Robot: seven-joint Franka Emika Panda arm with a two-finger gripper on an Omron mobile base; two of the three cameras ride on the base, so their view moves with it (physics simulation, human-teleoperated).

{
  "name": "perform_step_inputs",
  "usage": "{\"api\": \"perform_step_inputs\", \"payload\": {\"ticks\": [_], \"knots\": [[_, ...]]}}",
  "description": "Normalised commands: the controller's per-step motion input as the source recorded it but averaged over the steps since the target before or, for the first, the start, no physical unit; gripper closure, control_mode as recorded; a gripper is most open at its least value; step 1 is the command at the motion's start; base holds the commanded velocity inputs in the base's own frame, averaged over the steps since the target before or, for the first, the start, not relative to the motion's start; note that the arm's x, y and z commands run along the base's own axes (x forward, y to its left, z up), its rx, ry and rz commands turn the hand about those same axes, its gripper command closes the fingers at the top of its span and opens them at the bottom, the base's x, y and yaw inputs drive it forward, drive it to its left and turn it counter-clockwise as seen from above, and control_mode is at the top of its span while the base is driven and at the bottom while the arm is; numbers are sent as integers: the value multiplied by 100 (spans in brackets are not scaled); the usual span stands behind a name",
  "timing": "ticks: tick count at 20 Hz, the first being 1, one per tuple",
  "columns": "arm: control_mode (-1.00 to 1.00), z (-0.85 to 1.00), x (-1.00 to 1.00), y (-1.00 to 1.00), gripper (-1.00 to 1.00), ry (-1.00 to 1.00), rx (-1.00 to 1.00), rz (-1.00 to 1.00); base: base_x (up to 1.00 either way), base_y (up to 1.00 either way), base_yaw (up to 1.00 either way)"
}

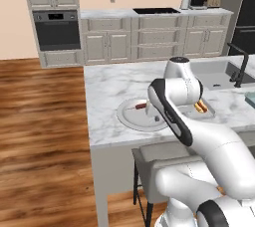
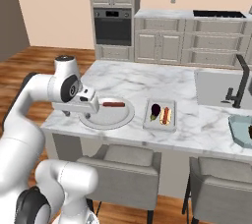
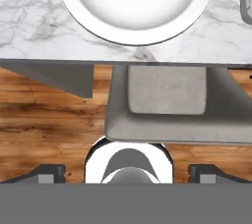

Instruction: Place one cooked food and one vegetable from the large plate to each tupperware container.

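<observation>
The large plate (image 2: 118,118) lies on the island's near left part, with a reddish sausage (image 2: 113,103) on its far side. This plate (image 1: 130,116) and sausage (image 1: 141,105) are partly behind my arm in the left base view. The pale rectangular tupperware container (image 2: 161,124) holds a dark eggplant (image 2: 155,112) and a hot dog (image 2: 166,114). The teal container (image 2: 240,130) sits at the right edge with something dark inside. My gripper (image 2: 78,114) hovers short of the counter's near edge, open and empty. In the hand view the fingertips (image 3: 47,173) stand wide apart below the plate (image 3: 133,26).
A sink (image 2: 216,88) with a black faucet (image 2: 238,83) is set in the island behind the containers. Grey stools (image 2: 120,164) stand under the counter's near edge, one directly below the hand (image 3: 167,90). The wood floor lies to the left.
</observation>
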Motion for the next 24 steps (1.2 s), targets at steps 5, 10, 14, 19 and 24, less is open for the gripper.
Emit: {"api": "perform_step_inputs", "payload": {"ticks": [5, 10, 14, 19, 24], "knots": [[-100, -2, 30, -4, -100, 0, 0, 0, 0, 0, 0], [-100, -4, 100, -4, -100, 15, 0, -9, 0, 0, 0], [-100, 0, 93, 1, -100, 7, 1, -16, 0, 0, 0], [-100, -3, 65, 0, -100, 6, -2, 0, 0, 0, 0], [-100, -5, 88, -2, -100, 4, -4, 6, 0, 0, 0]]}}
